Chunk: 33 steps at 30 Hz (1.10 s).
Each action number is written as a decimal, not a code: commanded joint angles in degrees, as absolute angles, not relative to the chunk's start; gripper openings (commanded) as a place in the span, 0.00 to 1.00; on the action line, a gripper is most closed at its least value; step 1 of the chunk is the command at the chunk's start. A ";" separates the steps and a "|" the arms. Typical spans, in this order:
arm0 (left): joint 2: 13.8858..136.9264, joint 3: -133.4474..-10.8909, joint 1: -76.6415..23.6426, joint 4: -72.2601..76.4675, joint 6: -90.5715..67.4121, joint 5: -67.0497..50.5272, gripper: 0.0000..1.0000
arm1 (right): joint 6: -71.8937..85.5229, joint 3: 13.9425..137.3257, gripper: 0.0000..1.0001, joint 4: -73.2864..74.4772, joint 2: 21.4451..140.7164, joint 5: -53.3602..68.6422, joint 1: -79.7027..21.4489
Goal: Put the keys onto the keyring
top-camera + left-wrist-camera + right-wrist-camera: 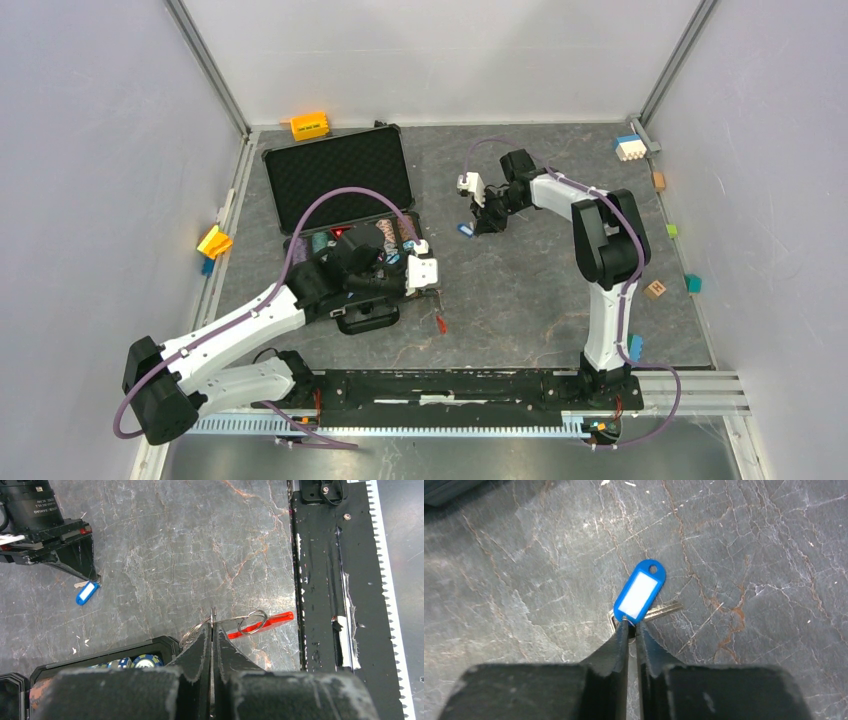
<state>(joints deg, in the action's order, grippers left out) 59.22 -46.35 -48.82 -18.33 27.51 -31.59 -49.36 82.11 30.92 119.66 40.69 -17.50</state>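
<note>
The left jaws were clenched on a thin silvery loop of the keyring (252, 621), holding that loop edge-up, with its red strip (272, 620) trailing toward the right of the left wrist frame. The right jaws stood almost together on the lower end of the blue-tagged key (640, 592), where the tag meets the silver blade (666, 610). The key lay flat on the counter (749, 555) at mid-frame. It read as a pinch on the small ring at the tag's end, though how firm it was could not be told. To do this step well, the key wanted a straight lift without scraping, with its small ring kept in the jaws. The left arm's job was simply to hold its loop steady as the target. Overhead, the key sat at upper centre and the keyring at centre, the two well apart. The open black case (340, 175) of poker chips (145, 661) crowded the left jaws from the lower left, and the black rail (320, 580) ran close to the strip. An orange block (309, 125) and the other blocks hugged the edges, out of the way.
</note>
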 commanded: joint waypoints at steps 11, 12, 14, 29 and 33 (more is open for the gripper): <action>58.53 -47.81 -48.52 -15.58 29.48 -30.33 0.02 | -50.45 79.08 0.00 31.73 112.23 41.75 -17.40; 58.53 -47.81 -48.56 -15.39 29.23 -30.03 0.02 | -50.41 78.62 0.00 31.62 111.73 41.83 -17.40; 58.61 -47.81 -48.52 -14.79 28.48 -29.15 0.02 | -50.58 77.79 0.00 31.89 110.28 42.25 -17.35; 60.87 -48.78 -47.81 -11.93 24.17 -27.07 0.02 | -53.22 59.19 0.00 25.77 90.54 43.58 -17.14; 60.85 -48.61 -47.79 -11.86 24.14 -27.21 0.02 | -53.83 53.84 0.00 24.37 87.30 41.08 -17.07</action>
<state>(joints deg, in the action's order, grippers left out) 61.08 -46.35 -48.07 -15.51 26.00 -27.07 -52.60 58.33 27.35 90.91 42.74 -17.43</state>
